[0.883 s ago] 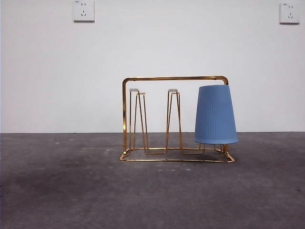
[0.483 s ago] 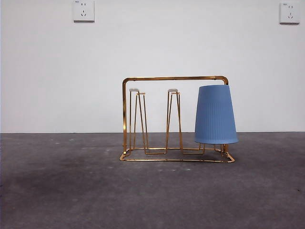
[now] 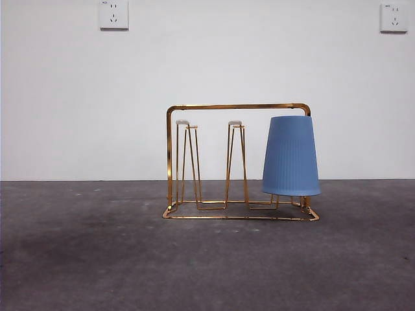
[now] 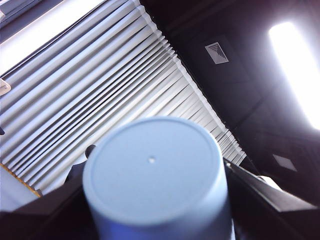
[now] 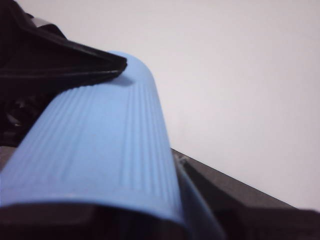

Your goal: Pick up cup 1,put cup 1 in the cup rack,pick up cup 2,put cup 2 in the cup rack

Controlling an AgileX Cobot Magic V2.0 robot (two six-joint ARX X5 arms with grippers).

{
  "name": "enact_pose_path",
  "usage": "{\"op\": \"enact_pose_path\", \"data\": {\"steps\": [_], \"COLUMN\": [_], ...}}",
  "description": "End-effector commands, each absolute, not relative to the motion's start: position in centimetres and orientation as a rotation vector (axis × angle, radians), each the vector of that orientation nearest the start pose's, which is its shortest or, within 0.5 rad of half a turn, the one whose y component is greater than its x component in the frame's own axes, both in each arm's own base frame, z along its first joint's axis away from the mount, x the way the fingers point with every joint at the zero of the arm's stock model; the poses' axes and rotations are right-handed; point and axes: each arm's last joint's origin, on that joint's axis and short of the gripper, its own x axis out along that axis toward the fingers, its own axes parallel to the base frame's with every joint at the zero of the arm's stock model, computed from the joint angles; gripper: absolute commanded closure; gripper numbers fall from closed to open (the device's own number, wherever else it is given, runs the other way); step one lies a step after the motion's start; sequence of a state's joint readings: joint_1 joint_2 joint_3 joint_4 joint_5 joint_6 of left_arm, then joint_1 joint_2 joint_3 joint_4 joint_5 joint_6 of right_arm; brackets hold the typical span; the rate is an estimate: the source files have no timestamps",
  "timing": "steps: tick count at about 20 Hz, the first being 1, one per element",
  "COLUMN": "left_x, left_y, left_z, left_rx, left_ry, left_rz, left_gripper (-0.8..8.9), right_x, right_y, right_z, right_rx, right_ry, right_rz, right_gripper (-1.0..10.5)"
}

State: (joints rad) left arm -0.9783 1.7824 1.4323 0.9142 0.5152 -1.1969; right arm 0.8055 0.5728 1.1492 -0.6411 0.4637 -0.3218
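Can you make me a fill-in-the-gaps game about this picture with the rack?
The cup on the rack is coloured ___. It sits upside ___ at one end of the rack. On the wall are ___ sockets. The left hand holds another ___.
Missing words: blue, down, two, cup.

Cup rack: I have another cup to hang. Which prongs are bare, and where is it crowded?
Bare: the left prong pair beside the frame's left post, and the middle prong pair. Crowded: the right end, where the blue cup sits upside down on the cup rack.
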Motion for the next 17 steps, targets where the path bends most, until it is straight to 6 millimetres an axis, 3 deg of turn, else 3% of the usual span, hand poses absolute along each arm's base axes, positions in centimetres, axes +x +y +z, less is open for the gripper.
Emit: {"op": "enact_pose_path", "data": {"steps": [1, 10, 17], "left_x": [21.3, 22.3, 20.8], "left_y": [-34.3, -32.3, -28.3], "left_z": [38.4, 39.8, 42.3], "left_rx": [-1.039, -0.979, -0.643], "left_ry": [0.304, 0.253, 0.229], "left_rz": [-1.656, -1.615, -1.344], "left_gripper": [8.20, 8.19, 8.19], "right_x": [5.4, 4.3, 2.7], "right_y": [3.8, 2.5, 0.8], "right_z": [42.2, 42.1, 42.2], "right_rx": [-0.340, -0.338, -0.323], "right_ry": [0.015, 0.144, 0.274], "right_rz": [0.348, 0.323, 0.319], "right_gripper": [7.8, 7.8, 7.8]}}
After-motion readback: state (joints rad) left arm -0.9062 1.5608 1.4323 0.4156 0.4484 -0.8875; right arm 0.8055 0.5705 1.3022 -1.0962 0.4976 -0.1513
